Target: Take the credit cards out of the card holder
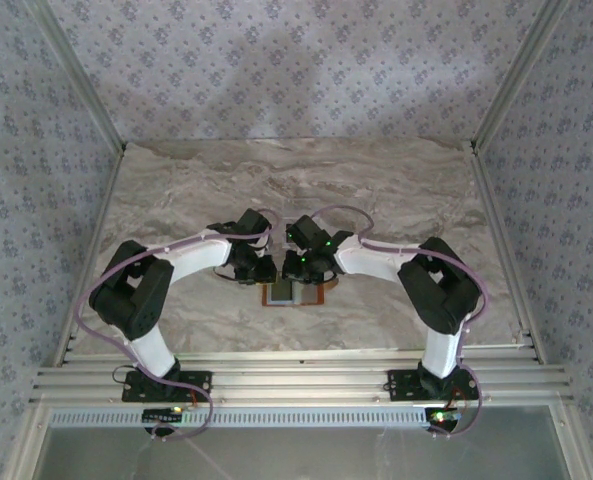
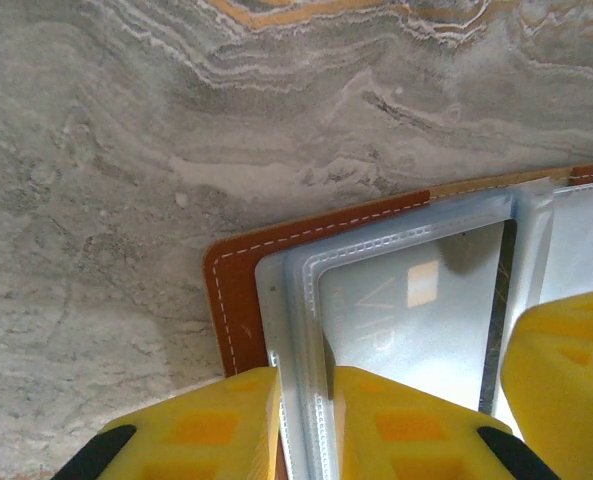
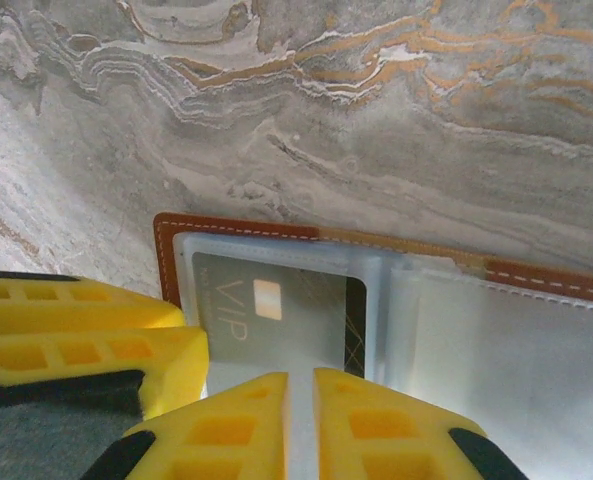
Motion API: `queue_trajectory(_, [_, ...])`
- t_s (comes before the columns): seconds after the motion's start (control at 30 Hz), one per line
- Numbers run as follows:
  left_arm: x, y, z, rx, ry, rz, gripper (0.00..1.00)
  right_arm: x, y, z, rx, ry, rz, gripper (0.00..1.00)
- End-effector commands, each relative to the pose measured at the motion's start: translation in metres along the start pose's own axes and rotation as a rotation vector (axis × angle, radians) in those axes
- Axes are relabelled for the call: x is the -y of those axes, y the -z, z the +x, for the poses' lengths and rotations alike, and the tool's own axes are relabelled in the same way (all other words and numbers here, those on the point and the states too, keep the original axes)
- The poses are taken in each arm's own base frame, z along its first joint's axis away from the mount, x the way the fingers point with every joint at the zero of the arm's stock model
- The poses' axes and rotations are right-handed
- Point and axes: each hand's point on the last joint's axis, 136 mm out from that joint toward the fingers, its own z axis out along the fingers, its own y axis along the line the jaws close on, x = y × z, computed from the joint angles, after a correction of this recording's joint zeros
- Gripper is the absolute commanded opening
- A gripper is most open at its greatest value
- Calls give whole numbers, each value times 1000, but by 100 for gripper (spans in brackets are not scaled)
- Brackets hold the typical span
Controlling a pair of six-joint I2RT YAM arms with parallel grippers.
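We find the left gripper (image 2: 306, 400) and right gripper (image 3: 301, 405) each part open at the clear pocket (image 2: 301, 300) of the open card holder (image 3: 166, 262). Just ahead, a silvery credit card (image 3: 276, 320) sits in that pocket, long axis pointing away from the right gripper, printed "VIP", which is unreadable from above. The top view adds the card holder's long axis running left to right on the table (image 1: 176, 200).

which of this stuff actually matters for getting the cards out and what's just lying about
For the job:
- card holder, lying open
- VIP card, in its clear sleeve
- left gripper and right gripper, both at the card holder

Just there:
- marble tabletop
- patterned walls
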Motion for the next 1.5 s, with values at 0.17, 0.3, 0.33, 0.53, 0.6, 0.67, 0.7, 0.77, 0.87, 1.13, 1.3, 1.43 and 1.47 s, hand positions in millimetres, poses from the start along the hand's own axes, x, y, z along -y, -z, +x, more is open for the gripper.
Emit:
queue_trajectory(0.17, [-9,-5,8,-31,-2,-30,21,23,-13,9,-36,-27,72,22])
queue_trajectory(0.3, [-10,-4,9,-30,-4,-34,21,31,-12,9,-31,-22,114,26])
queue_trajectory(0.33, [-10,-3,8,-29,-2,-34,21,32,-11,9,-29,-20,119,27])
queue_trajectory(0.53, [-12,-1,8,-28,-3,-40,21,30,-4,6,-13,-3,127,29])
queue_trajectory(0.6, [-12,0,8,-26,-4,-41,21,28,-1,4,-8,2,123,30])
queue_trajectory(0.67, [-13,1,7,-26,-3,-42,21,26,1,3,-4,8,120,30])
queue_trajectory(0.7, [-12,1,7,-26,-3,-41,21,27,2,3,-4,7,124,30])
queue_trajectory(0.77, [-13,1,7,-26,-4,-43,21,27,4,4,-5,12,127,31])
queue_trajectory(0.87, [-12,3,7,-24,-6,-43,21,27,5,4,-5,13,125,31])
queue_trajectory(1.13, [-9,8,6,-17,-5,-28,21,20,10,5,-1,22,97,32])
queue_trajectory(1.3, [8,16,2,-1,-6,44,21,14,22,3,24,22,73,32])
queue_trajectory(1.43, [20,19,0,0,0,102,21,19,26,4,37,3,78,32])
queue_trajectory(1.47, [23,19,0,-1,3,117,21,20,25,5,34,1,77,32])
